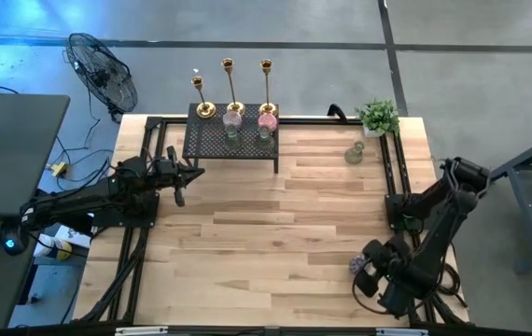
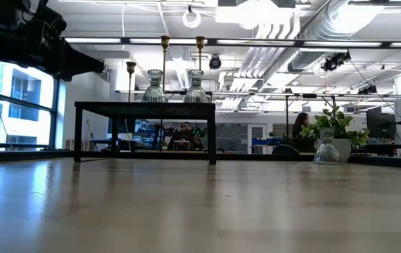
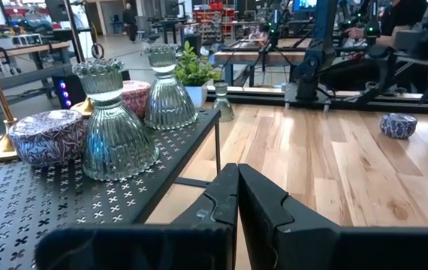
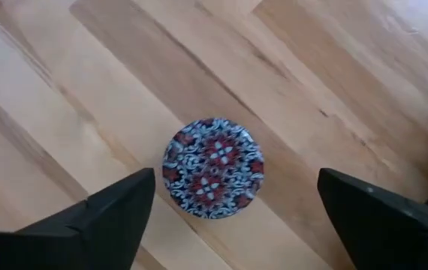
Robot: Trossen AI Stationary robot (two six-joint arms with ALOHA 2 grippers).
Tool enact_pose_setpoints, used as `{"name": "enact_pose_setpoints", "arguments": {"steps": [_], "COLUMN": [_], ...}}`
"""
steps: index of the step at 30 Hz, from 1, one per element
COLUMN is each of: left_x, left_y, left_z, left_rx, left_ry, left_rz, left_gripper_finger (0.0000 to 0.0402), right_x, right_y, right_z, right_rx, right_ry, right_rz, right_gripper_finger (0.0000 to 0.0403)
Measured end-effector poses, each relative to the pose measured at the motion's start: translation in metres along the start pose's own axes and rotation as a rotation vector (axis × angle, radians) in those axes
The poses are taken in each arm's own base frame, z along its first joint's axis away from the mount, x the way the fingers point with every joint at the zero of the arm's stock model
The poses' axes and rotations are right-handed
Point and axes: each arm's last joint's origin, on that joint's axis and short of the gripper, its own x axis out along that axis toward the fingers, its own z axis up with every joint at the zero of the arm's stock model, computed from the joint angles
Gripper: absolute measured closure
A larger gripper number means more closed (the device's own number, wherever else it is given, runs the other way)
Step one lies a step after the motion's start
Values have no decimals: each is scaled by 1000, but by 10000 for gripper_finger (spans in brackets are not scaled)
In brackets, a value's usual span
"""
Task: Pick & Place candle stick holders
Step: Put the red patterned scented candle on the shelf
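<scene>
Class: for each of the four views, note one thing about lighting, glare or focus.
High view: blue glow at the top-left corner. Low view: ceiling lights reflect off the table. Left wrist view: the glass holder is sharp, the room behind soft. Right wrist view: the patterned holder is evenly lit.

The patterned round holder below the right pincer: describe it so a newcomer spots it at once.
On the wooden table, go to the near right corner, under the open right pincer. The patterned round holder sits alone on bare wood, squat, with a red-and-white floral top, far from the holders on the black rack.
</scene>
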Motion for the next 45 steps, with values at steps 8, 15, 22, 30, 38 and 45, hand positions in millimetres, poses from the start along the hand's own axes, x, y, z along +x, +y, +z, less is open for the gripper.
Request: {"name": "enact_pose_setpoints", "arguments": {"steps": [8, 15, 22, 30, 38, 45], "left_x": [0, 0, 0, 0, 0, 0], "left_y": [0, 0, 0, 0, 0, 0], "left_z": [0, 0, 0, -2, -2, -2], "left_rx": [0, 1, 1, 1, 0, -5], "left_ry": [0, 0, 2, 16, 21, 20], "left_rz": [1, 1, 1, 0, 0, 1], "left_gripper_finger": [397, 397, 397, 397, 397, 397], "right_x": [28, 42, 48, 70, 69, 47], "right_y": [17, 23, 23, 20, 24, 48], "right_z": [-15, -24, -25, -22, -20, 29], "right_rx": [-118, -163, -161, -126, -134, -182], "right_ry": [-20, -1, -5, 23, 57, -18], "right_rz": [-43, -70, -90, -54, -33, 52], "right_gripper_finger": [33, 33, 33, 44, 120, 120]}}
